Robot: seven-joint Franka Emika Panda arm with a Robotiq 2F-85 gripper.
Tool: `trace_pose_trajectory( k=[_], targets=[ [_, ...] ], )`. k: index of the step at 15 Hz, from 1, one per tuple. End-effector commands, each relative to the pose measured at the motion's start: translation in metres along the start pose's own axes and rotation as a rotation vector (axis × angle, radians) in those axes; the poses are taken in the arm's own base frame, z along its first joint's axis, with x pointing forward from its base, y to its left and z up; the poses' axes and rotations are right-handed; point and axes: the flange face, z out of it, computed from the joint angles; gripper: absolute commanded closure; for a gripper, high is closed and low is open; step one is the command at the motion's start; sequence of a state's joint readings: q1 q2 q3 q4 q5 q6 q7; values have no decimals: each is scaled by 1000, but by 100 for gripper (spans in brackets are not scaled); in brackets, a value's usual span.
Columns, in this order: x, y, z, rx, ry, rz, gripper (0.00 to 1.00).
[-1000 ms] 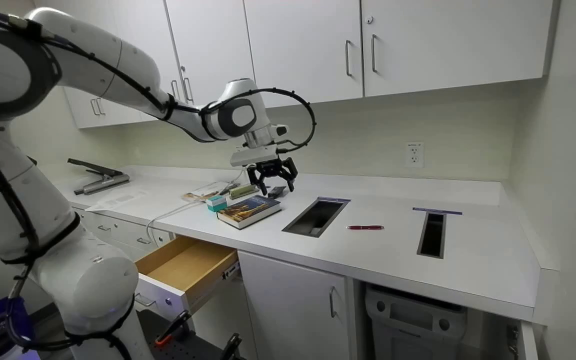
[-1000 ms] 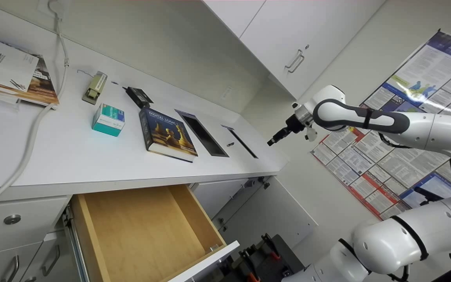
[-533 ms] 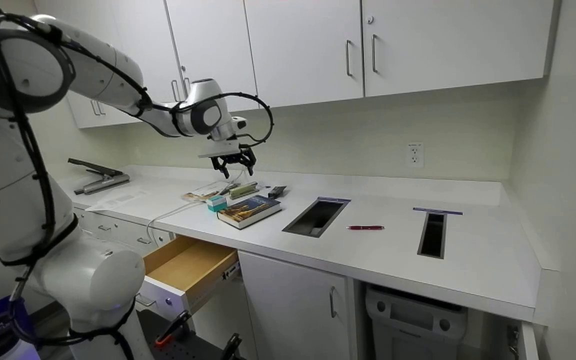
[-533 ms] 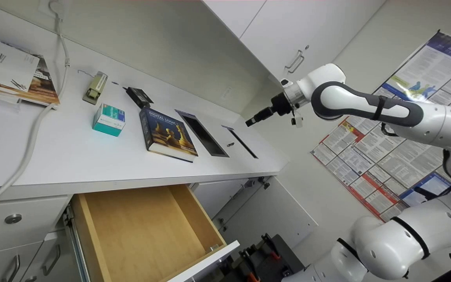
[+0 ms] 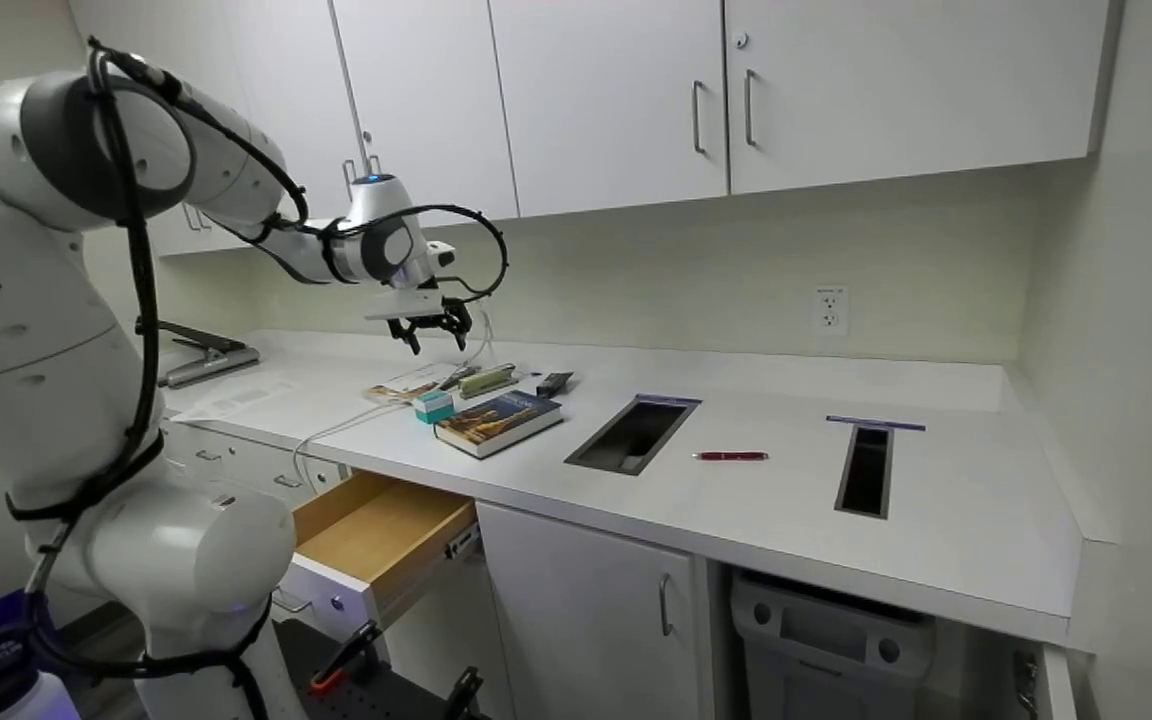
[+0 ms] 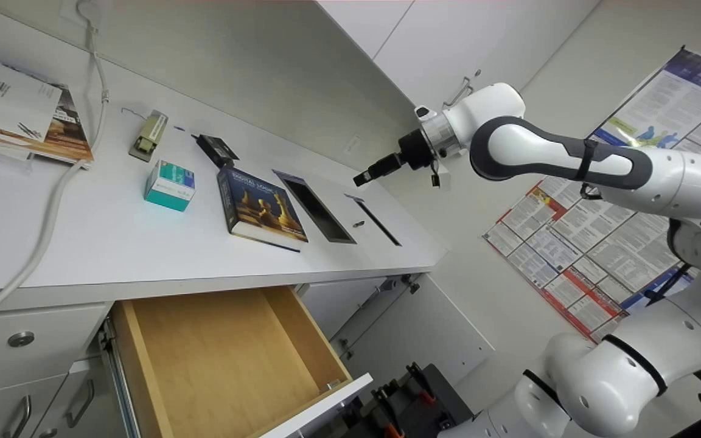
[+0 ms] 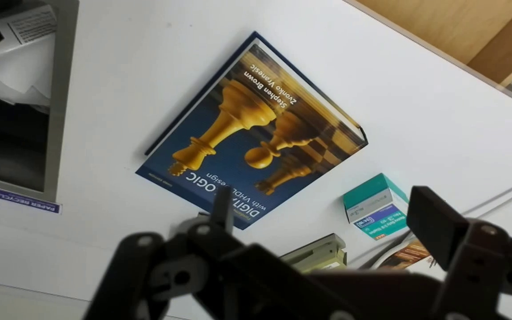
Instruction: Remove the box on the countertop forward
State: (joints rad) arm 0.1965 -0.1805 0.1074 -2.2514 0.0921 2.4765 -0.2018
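Note:
The small teal-green and white box [image 5: 433, 406] stands on the white countertop [image 5: 796, 530], left of the book. It also shows in an exterior view [image 6: 170, 187] and in the wrist view [image 7: 377, 206]. My gripper [image 5: 438, 345] is open and empty, in the air above the countertop and apart from the box; it also shows in an exterior view [image 6: 361, 179]. In the wrist view the gripper's fingers [image 7: 322, 200] are spread wide, and the box appears between them, close to the right-hand finger.
A thick book [image 6: 265, 207] lies beside the box. A green stapler [image 6: 148, 137], a black object [image 6: 215, 149] and a white cable [image 6: 52, 213] are nearby. A wooden drawer [image 6: 229, 359] stands open below. A dark cutout [image 5: 633, 435] and red pen [image 5: 731, 456] are farther along.
The arm has swung toward the box side: my gripper moved left in an exterior view, and up and left in an exterior view. It stays open. The box has not moved.

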Motion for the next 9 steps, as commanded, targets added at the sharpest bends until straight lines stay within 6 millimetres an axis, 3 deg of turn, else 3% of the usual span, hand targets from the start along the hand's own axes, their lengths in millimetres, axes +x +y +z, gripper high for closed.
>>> trace_pose_trajectory(
  k=[1,2,6,9],
  targets=[
    [1,1,-1,-2,0,3,0],
    [0,3,2,-23,4,27,0],
    [40,-6,37,-33,83,276,0],
    [77,-32,66,-6,57,432,0]
  ],
)
